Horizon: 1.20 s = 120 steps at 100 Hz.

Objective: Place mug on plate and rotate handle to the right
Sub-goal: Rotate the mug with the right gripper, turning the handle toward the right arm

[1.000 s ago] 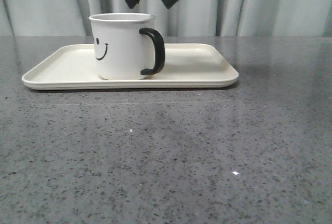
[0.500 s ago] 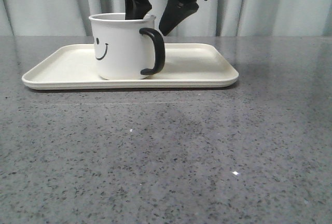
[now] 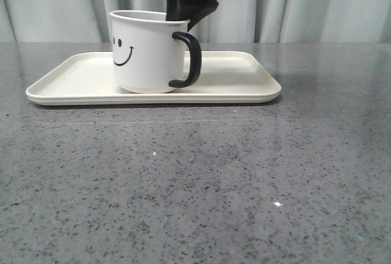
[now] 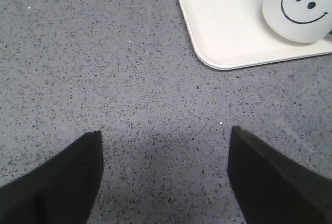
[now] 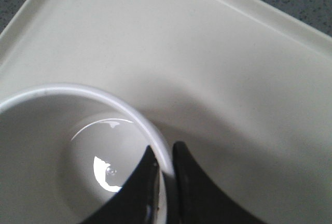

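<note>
Mug (image 3: 146, 53) on plate (image 3: 244, 87) | right fingers (image 5: 192, 182) pinch rim | handle (image 3: 188, 59) right

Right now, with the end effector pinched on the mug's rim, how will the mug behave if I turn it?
The mug looks rigid, so the rim should not flex under the right end effector. Its glossy wall may slip in a one-sided pinch. It is empty, probably light; its flat base on the smooth plate should slide, though an off-centre hold could tilt it.

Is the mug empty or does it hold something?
Empty. The right wrist view looks down into the mug and shows a bare white bottom with only a light glint, while the right pincer pinches its rim.
</note>
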### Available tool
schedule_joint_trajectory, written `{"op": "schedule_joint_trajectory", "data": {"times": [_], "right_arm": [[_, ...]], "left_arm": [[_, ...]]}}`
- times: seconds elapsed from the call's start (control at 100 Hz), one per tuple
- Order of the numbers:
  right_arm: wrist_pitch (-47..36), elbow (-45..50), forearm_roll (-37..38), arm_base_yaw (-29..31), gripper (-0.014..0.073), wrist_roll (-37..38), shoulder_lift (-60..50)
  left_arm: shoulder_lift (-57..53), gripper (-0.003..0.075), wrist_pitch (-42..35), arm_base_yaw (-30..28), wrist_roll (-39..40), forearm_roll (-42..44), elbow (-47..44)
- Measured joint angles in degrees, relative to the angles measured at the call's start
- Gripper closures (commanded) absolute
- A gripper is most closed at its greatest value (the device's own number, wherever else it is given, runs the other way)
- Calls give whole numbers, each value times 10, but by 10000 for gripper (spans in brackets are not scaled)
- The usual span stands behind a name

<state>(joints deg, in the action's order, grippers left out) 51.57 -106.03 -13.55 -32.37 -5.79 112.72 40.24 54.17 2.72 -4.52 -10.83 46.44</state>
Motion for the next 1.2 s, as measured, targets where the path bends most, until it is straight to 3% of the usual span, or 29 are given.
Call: {"op": "schedule_joint_trajectory", "data": {"times": [0.36, 0.77, 1.2], "right_arm": [[132, -131, 11, 0, 653, -128, 0], [168, -142, 18, 0, 656, -336, 0], [197, -186, 11, 0, 656, -394, 54]], "left_arm": [[0, 227, 0, 0, 0, 0, 0], [0, 227, 0, 0, 0, 0, 0], [0, 227, -1, 0, 0, 0, 0]]}}
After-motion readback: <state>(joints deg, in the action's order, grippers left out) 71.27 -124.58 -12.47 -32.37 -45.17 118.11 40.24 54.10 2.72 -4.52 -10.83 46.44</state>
